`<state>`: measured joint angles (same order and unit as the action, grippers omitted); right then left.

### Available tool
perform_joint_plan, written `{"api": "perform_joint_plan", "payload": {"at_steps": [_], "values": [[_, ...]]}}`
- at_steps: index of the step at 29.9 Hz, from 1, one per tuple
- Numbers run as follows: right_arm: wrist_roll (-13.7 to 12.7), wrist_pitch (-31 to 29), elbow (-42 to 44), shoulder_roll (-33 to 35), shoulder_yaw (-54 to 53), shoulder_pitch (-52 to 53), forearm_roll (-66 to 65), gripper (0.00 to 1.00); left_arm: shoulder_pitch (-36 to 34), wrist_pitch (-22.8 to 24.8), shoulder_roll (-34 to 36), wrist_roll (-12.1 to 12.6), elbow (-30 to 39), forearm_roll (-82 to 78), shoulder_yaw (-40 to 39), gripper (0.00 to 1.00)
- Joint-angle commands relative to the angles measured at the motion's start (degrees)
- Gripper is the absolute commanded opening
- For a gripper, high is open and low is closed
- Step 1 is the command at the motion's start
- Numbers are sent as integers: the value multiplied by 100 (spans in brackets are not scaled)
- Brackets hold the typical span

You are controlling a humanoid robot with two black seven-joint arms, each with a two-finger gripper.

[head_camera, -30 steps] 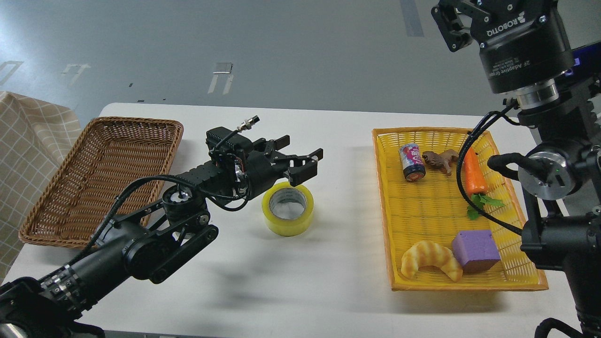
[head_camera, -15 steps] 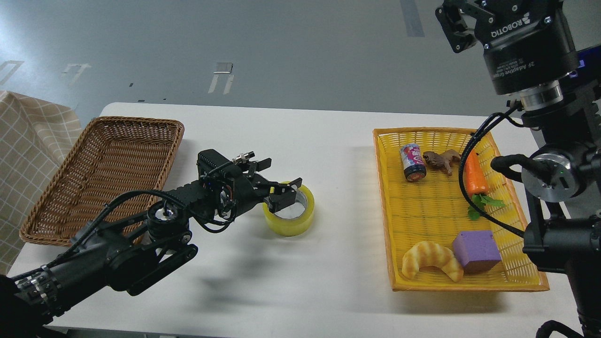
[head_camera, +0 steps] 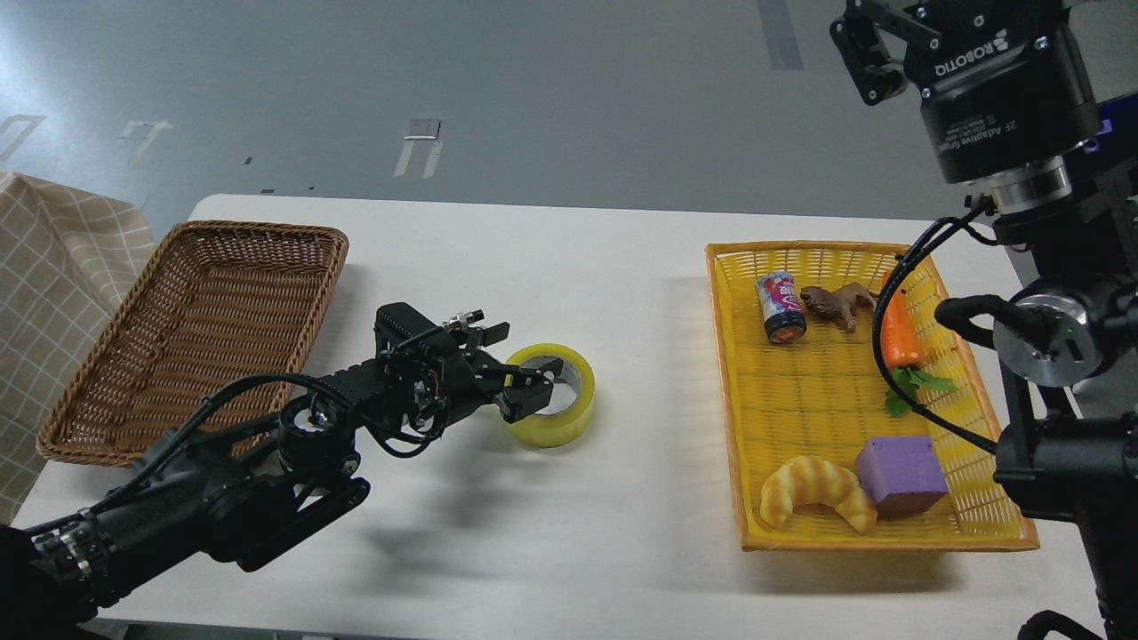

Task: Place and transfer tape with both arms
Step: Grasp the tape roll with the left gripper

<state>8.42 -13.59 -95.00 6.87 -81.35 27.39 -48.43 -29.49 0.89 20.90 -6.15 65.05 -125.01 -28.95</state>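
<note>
The tape (head_camera: 560, 418), a wide yellow translucent roll with a grey-white core, lies flat on the white table (head_camera: 569, 533) near its middle. My left gripper (head_camera: 514, 369) is low at the roll's left side and open. One finger (head_camera: 496, 333) is outside the roll's far-left rim and the other finger (head_camera: 526, 400) reaches down into the core, so the left wall sits between them. My right gripper (head_camera: 876, 44) is raised high at the top right, above the yellow basket; its fingers are cut off by the top edge of the view.
An empty brown wicker basket (head_camera: 107, 373) stands at the left. A yellow basket (head_camera: 738, 391) at the right holds a can (head_camera: 781, 307), a brown toy animal (head_camera: 836, 304), a carrot (head_camera: 900, 333), a purple block (head_camera: 900, 473) and a croissant (head_camera: 816, 504). A checked cloth (head_camera: 44, 267) hangs at the far left.
My left gripper came down from above the tape and moved left, so that its fingers now straddle the roll's left wall. The right gripper drifted slightly right.
</note>
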Motion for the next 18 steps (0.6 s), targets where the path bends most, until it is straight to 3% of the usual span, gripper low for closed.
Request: {"api": "perform_joint_plan", "payload": {"at_steps": [1, 2, 4, 6, 14, 18], "values": [[-7, 6, -18, -1, -3, -41, 0, 100, 5, -1, -7, -9, -54, 1, 12, 89], [-7, 6, -18, -1, -12, -50, 0, 100, 5, -1, -7, -9, -54, 1, 12, 86], [-33, 6, -18, -1, -12, -67, 0, 100, 22, -10, -7, -9, -54, 1, 12, 69], [-51, 15, -27, -1, -21, -76, 0, 100, 14, -19, 2, -18, -89, 1, 64, 63], [-51, 15, -27, -10, -12, -129, 0, 100, 5, -300, 46, -256, -221, 1, 311, 54], [-77, 15, -27, -10, -21, -129, 0, 100, 5, -370, 178, -256, -291, 1, 433, 34]]}}
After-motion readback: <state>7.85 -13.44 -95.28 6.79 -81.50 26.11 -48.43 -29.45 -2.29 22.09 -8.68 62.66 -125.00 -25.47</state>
